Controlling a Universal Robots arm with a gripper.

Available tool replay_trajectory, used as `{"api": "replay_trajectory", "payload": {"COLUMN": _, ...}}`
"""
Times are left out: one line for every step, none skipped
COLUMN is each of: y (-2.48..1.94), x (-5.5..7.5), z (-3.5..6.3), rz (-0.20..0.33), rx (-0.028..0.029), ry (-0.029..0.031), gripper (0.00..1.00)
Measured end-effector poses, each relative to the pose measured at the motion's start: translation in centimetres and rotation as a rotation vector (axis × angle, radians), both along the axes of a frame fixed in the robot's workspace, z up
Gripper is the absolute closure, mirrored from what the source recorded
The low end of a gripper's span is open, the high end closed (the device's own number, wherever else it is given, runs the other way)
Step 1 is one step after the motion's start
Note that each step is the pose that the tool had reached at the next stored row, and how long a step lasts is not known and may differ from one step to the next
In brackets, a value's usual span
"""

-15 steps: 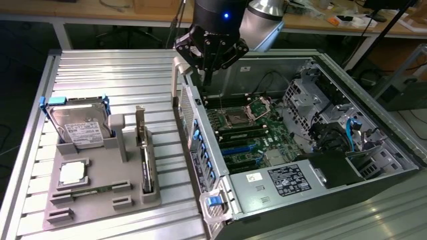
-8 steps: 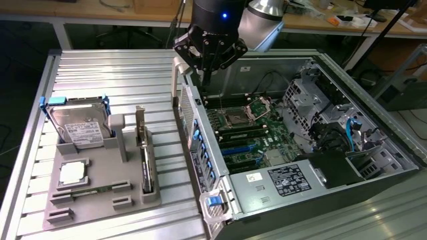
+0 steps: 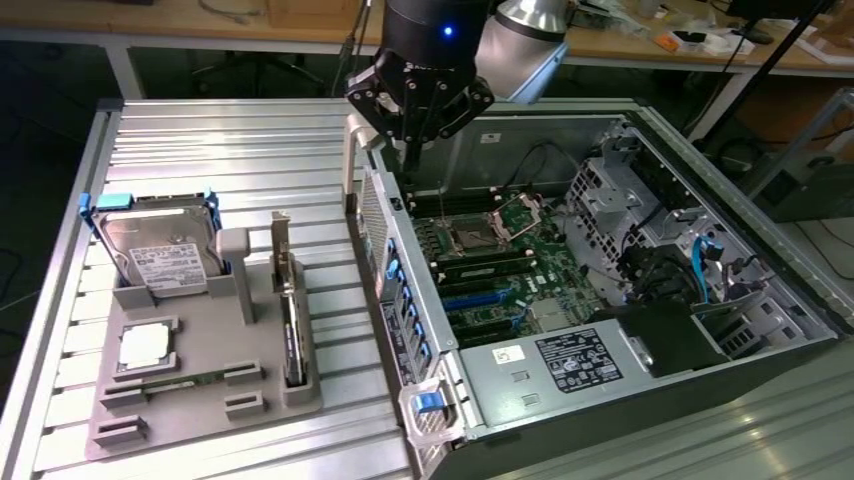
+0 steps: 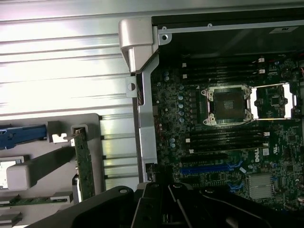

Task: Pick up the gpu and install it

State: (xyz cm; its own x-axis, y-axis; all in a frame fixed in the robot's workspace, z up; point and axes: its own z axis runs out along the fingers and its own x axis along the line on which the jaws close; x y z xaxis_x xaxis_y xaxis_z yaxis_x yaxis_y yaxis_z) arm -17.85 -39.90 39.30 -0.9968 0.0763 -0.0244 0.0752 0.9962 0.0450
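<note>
Green gpu [image 3: 288,305] on edge in the grey holder [image 3: 200,400], mid-worktop [image 3: 240,150], beside the open computer case [image 3: 561,130]; we see the gripper [image 3: 408,160] above the case's rim, fingers closed on nothing.

The gpu [image 3: 290,320] stands on edge, seemingly slotted in holder [image 3: 200,402].

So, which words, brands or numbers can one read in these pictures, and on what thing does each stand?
"DELL": white print, turned sideways, on the green motherboard, seen in the wrist view.
White label on the hard drive: too small to read.
Black label on the power supply: too small to read.
Small white sticker beside that label: blurred, not readable.
</note>
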Motion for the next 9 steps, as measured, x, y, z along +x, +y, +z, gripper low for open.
{"api": "replay_trajectory", "payload": {"y": 0.0, "x": -0.09, "z": 0.0, "rz": 0.0, "rx": 0.0, "ry": 0.0, "gripper": 0.89}}
{"api": "replay_trajectory", "payload": {"y": 0.0, "x": -0.21, "z": 0.0, "rz": 0.0, "rx": 0.0, "ry": 0.0, "gripper": 0.89}}
{"api": "replay_trajectory", "payload": {"y": 0.0, "x": -0.32, "z": 0.0, "rz": 0.0, "rx": 0.0, "ry": 0.0, "gripper": 0.89}}
{"api": "replay_trajectory", "payload": {"y": -0.01, "x": -0.42, "z": 0.0, "rz": 0.0, "rx": 0.0, "ry": -0.0001, "gripper": 0.89}}
{"api": "replay_trajectory", "payload": {"y": -0.02, "x": -0.48, "z": 0.0, "rz": 0.0, "rx": 0.0, "ry": 0.0, "gripper": 0.89}}
{"api": "replay_trajectory", "payload": {"y": -0.05, "x": -0.58, "z": 0.0, "rz": 0.0, "rx": 0.0001, "ry": 0.0, "gripper": 0.89}}
{"api": "replay_trajectory", "payload": {"y": -0.08, "x": -0.67, "z": 0.0, "rz": 0.0, "rx": 0.0, "ry": 0.0, "gripper": 0.89}}
{"api": "replay_trajectory", "payload": {"y": -0.12, "x": -0.76, "z": 0.0, "rz": 0.0, "rx": 0.0001, "ry": 0.0, "gripper": 0.89}}
{"api": "replay_trajectory", "payload": {"y": -0.2, "x": -0.84, "z": -0.01, "rz": 0.0, "rx": 0.0001, "ry": -0.0001, "gripper": 0.89}}
